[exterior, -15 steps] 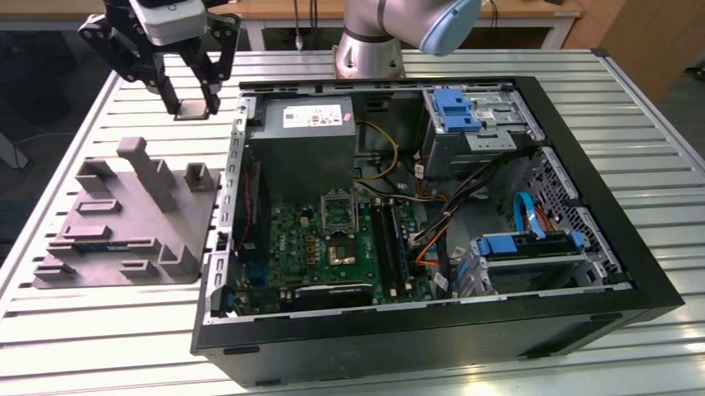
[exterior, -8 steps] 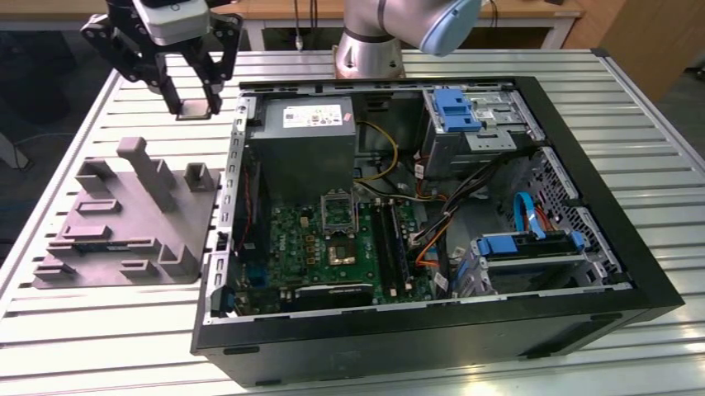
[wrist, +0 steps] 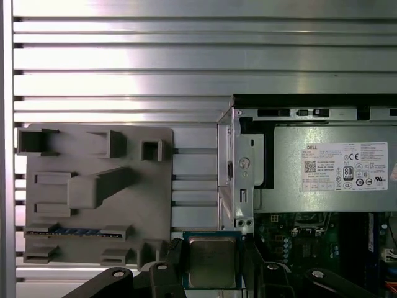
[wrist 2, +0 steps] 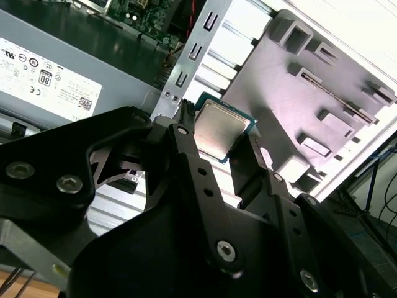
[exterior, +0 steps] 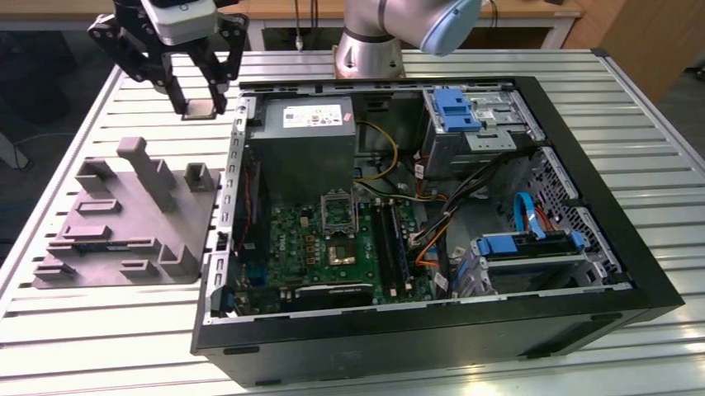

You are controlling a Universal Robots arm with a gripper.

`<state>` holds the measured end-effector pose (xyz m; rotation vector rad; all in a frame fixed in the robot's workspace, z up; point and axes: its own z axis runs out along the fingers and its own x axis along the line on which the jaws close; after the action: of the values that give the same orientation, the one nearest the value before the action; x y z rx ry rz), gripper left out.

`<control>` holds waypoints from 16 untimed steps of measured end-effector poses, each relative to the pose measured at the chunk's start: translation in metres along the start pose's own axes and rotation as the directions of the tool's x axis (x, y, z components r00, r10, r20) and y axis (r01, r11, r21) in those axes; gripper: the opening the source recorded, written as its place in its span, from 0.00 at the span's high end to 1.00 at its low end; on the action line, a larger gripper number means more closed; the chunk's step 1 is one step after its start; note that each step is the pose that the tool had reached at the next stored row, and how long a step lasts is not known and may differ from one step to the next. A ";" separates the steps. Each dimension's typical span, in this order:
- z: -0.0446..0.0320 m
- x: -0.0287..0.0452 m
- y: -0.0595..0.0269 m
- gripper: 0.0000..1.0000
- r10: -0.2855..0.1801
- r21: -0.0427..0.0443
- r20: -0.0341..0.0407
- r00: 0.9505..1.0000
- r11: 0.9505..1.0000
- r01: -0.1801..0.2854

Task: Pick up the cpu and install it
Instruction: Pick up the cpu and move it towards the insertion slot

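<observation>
Item: cpu (wrist 2: 221,129) — flat square chip, pale metal top, green edge, held level in the claw (wrist 2: 217,148). The claw's two black fingers (wrist 2: 186,139) pinched the chip by opposite edges, presumably to spare the underside and keep it square for seating.

Location: aloft over the slatted counter (exterior: 111,330), above the gap between the grey tray (exterior: 105,223) and the open computer case (exterior: 441,338), near the case corner by the power supply (exterior: 303,136).

Tray: flat on the counter, just beside the case. Its upright posts and recesses were seemingly shaped to park parts, and one slot held a blue-edged strip (wrist: 68,231).

Socket (exterior: 336,206): on the green motherboard inside the case, well apart from the chip. Whether its frame stood open could not be told.

Status, as judged: pick-up done, with the chip clear of the tray — install not yet made.
</observation>
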<state>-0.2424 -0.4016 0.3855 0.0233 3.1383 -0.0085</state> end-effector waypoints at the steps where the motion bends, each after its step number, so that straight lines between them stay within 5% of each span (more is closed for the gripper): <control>1: 0.0000 -0.0008 0.0000 0.53 0.000 0.000 0.000 1.000 1.000 0.000; 16: 0.0000 -0.0098 0.0001 0.53 0.000 0.000 0.000 1.000 1.000 0.000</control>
<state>-0.2326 -0.4016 0.3855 0.0233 3.1383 -0.0085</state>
